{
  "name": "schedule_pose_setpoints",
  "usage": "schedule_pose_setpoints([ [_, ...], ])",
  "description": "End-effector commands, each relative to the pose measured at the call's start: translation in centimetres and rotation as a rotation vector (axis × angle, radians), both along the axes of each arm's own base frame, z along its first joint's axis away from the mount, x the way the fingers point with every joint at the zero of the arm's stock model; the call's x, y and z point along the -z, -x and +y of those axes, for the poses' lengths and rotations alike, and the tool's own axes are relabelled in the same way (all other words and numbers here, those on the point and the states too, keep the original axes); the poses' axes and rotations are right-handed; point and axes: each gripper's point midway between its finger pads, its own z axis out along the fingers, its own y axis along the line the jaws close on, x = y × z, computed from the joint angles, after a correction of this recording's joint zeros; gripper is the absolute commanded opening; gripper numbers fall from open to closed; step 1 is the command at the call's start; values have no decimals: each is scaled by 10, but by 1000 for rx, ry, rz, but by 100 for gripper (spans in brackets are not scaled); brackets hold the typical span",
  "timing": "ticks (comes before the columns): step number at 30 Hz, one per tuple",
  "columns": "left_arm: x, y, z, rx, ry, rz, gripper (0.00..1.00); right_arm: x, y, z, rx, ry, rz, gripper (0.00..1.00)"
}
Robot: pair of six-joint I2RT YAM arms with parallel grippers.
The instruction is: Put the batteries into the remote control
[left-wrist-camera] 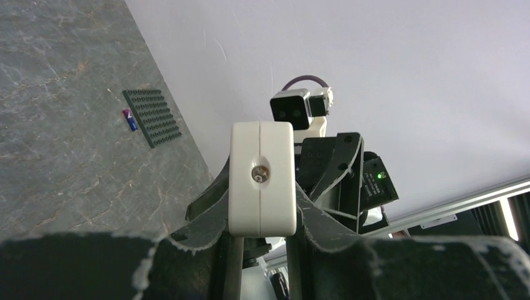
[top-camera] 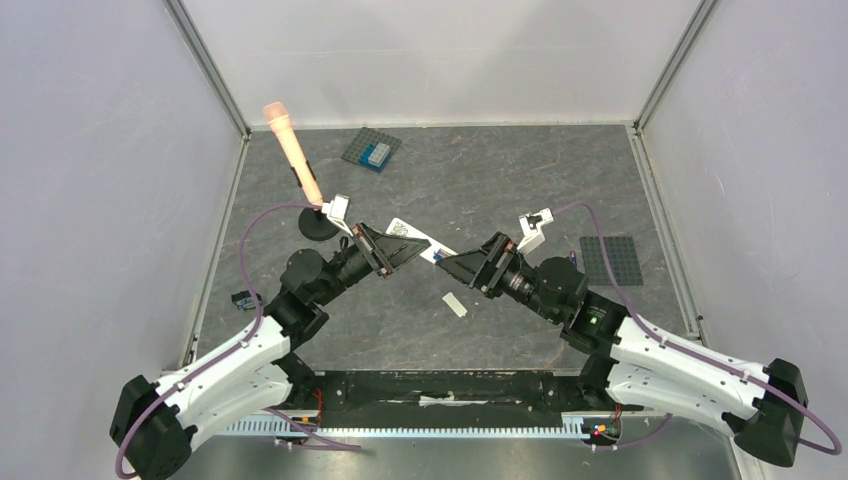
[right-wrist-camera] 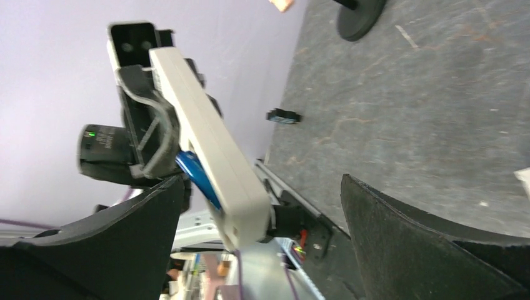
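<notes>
My left gripper (top-camera: 405,245) is shut on the white remote control (top-camera: 418,242) and holds it above the table; in the left wrist view the remote's end (left-wrist-camera: 261,178) is clamped between both fingers. My right gripper (top-camera: 458,266) is open, its fingers wide apart on either side of the remote's free end (right-wrist-camera: 240,209). One blue battery (right-wrist-camera: 197,175) lies along the remote's back, close to my right gripper's left finger (right-wrist-camera: 94,250). The other battery (left-wrist-camera: 129,119) lies on the table beside a dark studded plate (left-wrist-camera: 153,115).
A short plain white strip (top-camera: 455,305) lies on the table below the grippers. A peach cylinder (top-camera: 292,150) stands on a black base (top-camera: 320,224). A grey plate with a light-blue block (top-camera: 372,151) is at the back. A small dark object (top-camera: 243,300) sits at the left edge.
</notes>
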Motion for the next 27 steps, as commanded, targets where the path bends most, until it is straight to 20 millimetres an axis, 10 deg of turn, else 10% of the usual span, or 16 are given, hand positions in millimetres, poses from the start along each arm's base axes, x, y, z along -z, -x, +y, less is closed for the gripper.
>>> schedule_pose_setpoints([
  [1, -19, 8, 2, 15, 36, -76, 2, -54, 3, 13, -47, -224, -21, 98],
  [13, -16, 8, 3, 15, 32, -73, 2, -54, -3, 20, -35, -273, 23, 98],
  [27, -18, 13, 3, 31, 35, -101, 2, -40, -6, 25, -30, -263, 79, 61],
])
